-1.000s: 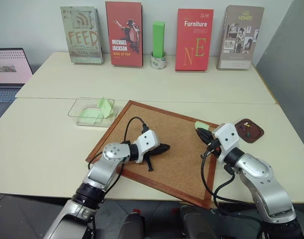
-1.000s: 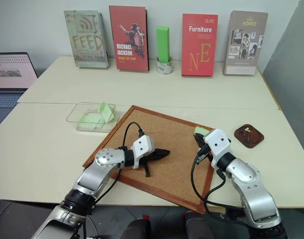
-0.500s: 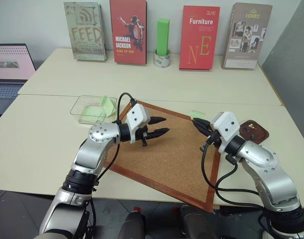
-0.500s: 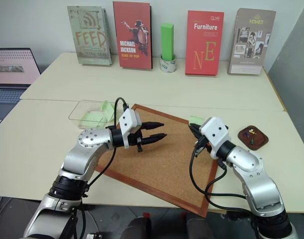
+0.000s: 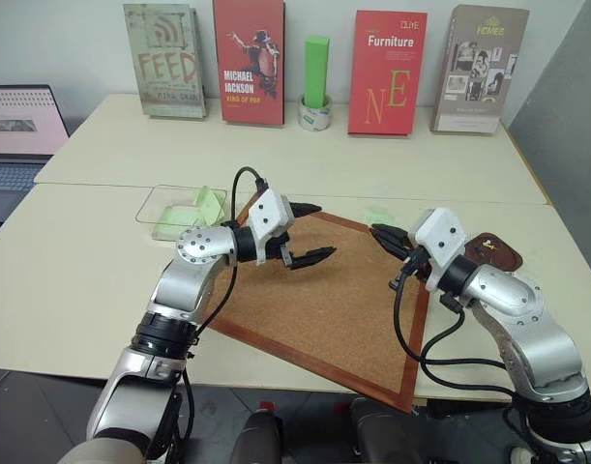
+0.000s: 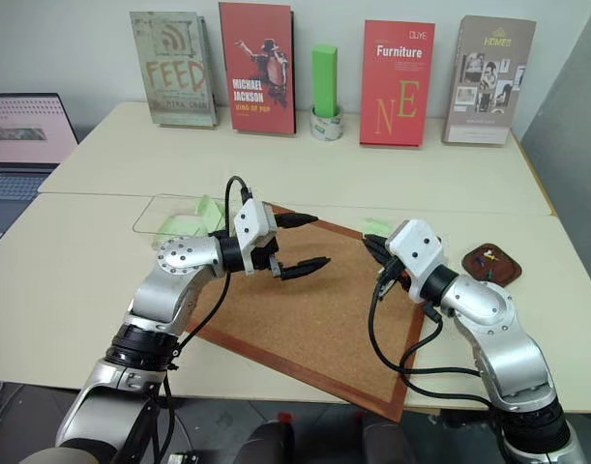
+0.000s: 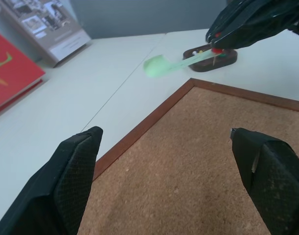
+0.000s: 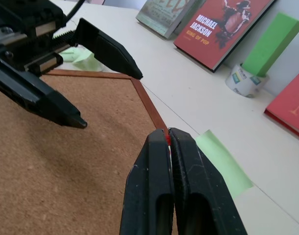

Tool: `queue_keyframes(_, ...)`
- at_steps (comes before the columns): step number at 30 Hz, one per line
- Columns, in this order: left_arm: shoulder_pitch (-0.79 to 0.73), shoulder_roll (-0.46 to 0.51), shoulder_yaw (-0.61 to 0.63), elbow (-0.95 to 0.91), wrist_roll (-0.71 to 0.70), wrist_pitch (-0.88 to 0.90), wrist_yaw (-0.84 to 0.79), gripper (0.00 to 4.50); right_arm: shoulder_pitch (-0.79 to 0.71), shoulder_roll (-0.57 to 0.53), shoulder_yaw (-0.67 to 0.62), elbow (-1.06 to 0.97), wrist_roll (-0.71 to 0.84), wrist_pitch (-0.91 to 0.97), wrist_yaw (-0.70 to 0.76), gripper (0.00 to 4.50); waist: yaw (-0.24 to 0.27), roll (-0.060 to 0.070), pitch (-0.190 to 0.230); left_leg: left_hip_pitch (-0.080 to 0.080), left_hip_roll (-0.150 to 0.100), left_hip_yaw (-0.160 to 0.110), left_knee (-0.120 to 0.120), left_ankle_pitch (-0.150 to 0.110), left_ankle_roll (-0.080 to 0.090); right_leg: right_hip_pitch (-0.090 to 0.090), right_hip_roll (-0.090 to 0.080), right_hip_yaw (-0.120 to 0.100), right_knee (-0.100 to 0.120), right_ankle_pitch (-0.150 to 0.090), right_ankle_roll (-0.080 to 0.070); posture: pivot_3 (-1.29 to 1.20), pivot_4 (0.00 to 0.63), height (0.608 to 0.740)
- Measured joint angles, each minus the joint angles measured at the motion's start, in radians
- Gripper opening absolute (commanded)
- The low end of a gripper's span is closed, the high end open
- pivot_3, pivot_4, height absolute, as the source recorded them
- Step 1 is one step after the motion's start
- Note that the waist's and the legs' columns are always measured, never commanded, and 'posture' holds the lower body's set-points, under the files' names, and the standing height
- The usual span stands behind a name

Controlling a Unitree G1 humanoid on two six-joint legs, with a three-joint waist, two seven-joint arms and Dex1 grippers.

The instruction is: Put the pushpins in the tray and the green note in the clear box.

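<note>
My right gripper (image 5: 378,232) is shut on a red pushpin (image 8: 167,139), hovering over the right corner of the cork board. The pale green note (image 8: 222,159) hangs from that pin past the fingertips, off the table. The dark brown tray (image 5: 498,257) sits just right of the board with small pins lying in it. My left gripper (image 5: 312,232) is open and holds nothing, level above the board's far edge and pointing toward the right gripper. The clear box (image 5: 158,215) is left of the board with green notes inside.
The framed cork board (image 5: 324,309) covers the table's middle front. Several books stand along the back wall with a tall green block (image 5: 315,70) on a tape roll between them. A laptop (image 5: 14,126) is at the far left.
My left gripper opened from shut and rose off the cork board. My right gripper lifted a little, still shut, with the green note.
</note>
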Motion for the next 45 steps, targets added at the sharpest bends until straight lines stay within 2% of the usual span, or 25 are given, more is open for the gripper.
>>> queue_keyframes(10, -0.048, -0.044, -0.005, 0.083, 0.004, -0.101, -0.033, 4.45, -0.102, 0.046, -0.063, -0.044, 0.213, 0.262, -0.036, 0.00, -0.002, 0.000, 0.000, 0.000, 0.000, 0.000, 0.000, 0.000, 0.000, 0.000, 0.000, 0.000, 0.001, 0.000, 0.000, 0.00, 0.150, 0.740)
queue_keyframes(23, -0.095, -0.084, -0.038, 0.153, 0.008, -0.155, -0.113, 4.45, -0.156, 0.067, -0.074, -0.059, 0.357, 0.407, -0.090, 0.00, -0.002, 0.000, 0.000, 0.000, 0.000, 0.000, 0.001, 0.000, 0.000, 0.000, 0.000, 0.000, 0.002, 0.000, 0.000, 0.00, 0.150, 0.740)
queue_keyframes(24, -0.097, -0.086, -0.038, 0.161, 0.008, -0.159, -0.121, 4.09, -0.162, 0.067, -0.074, -0.059, 0.360, 0.409, -0.093, 0.00, -0.003, 0.000, 0.000, 0.000, 0.000, 0.000, 0.001, 0.000, 0.000, 0.000, 0.000, 0.000, 0.002, 0.000, 0.000, 0.00, 0.150, 0.740)
queue_keyframes(26, -0.098, -0.095, -0.038, 0.175, 0.009, -0.177, -0.126, 3.93, -0.166, 0.067, -0.073, -0.059, 0.366, 0.411, -0.102, 0.00, -0.003, 0.000, 0.000, 0.000, 0.000, 0.000, 0.001, 0.000, 0.000, 0.000, 0.000, 0.000, 0.003, 0.000, 0.000, 0.00, 0.150, 0.740)
queue_keyframes(27, -0.099, -0.097, -0.038, 0.184, 0.009, -0.181, -0.130, 3.58, -0.166, 0.067, -0.072, -0.059, 0.370, 0.412, -0.107, 0.00, -0.003, 0.000, 0.000, 0.000, 0.000, 0.000, 0.001, 0.000, 0.000, 0.000, 0.000, 0.000, 0.003, 0.000, 0.000, 0.00, 0.150, 0.740)
queue_keyframes(29, -0.099, -0.097, -0.039, 0.193, 0.009, -0.192, -0.146, 3.18, -0.166, 0.067, -0.072, -0.059, 0.377, 0.414, -0.111, 0.00, -0.003, 0.000, 0.000, 0.000, 0.000, 0.000, 0.001, 0.000, 0.000, 0.000, 0.000, 0.000, 0.003, 0.000, 0.000, 0.00, 0.150, 0.740)
queue_keyframes(34, -0.099, -0.096, -0.041, 0.210, 0.010, -0.219, -0.185, 2.38, -0.167, 0.069, -0.072, -0.059, 0.393, 0.414, -0.129, 0.00, -0.003, 0.000, 0.000, 0.000, 0.000, 0.000, 0.002, 0.000, 0.000, 0.000, 0.000, 0.000, 0.004, 0.000, 0.000, 0.00, 0.150, 0.740)
queue_keyframes(38, -0.099, -0.096, -0.041, 0.230, 0.014, -0.220, -0.197, 1.49, -0.169, 0.069, -0.072, -0.058, 0.398, 0.414, -0.135, 0.00, -0.003, 0.000, 0.000, 0.000, 0.000, 0.000, 0.004, 0.000, 0.000, -0.001, 0.000, 0.000, 0.007, 0.000, -0.001, 0.00, 0.150, 0.740)
queue_keyframes(43, -0.099, -0.095, -0.041, 0.230, 0.017, -0.220, -0.220, 0.55, -0.174, 0.069, -0.072, -0.057, 0.403, 0.414, -0.143, 0.00, -0.003, 0.000, 0.000, 0.001, 0.000, -0.001, 0.007, 0.000, 0.000, -0.001, 0.001, 0.000, 0.011, 0.000, -0.001, 0.00, 0.150, 0.740)
queue_keyframes(44, -0.099, -0.094, -0.041, 0.230, 0.018, -0.220, -0.225, 0.48, -0.174, 0.068, -0.072, -0.057, 0.403, 0.414, -0.145, 0.00, -0.004, 0.000, 0.000, 0.001, 0.000, -0.001, 0.008, 0.000, 0.000, -0.001, 0.001, 0.000, 0.012, 0.000, -0.001, 0.00, 0.150, 0.740)
queue_keyframes(45, -0.099, -0.094, -0.041, 0.230, 0.019, -0.220, -0.229, 0.15, -0.174, 0.068, -0.072, -0.057, 0.404, 0.414, -0.148, 0.00, -0.004, 0.000, 0.000, 0.001, 0.000, -0.001, 0.009, 0.000, 0.000, -0.001, 0.001, 0.000, 0.013, 0.000, -0.001, 0.00, 0.150, 0.740)
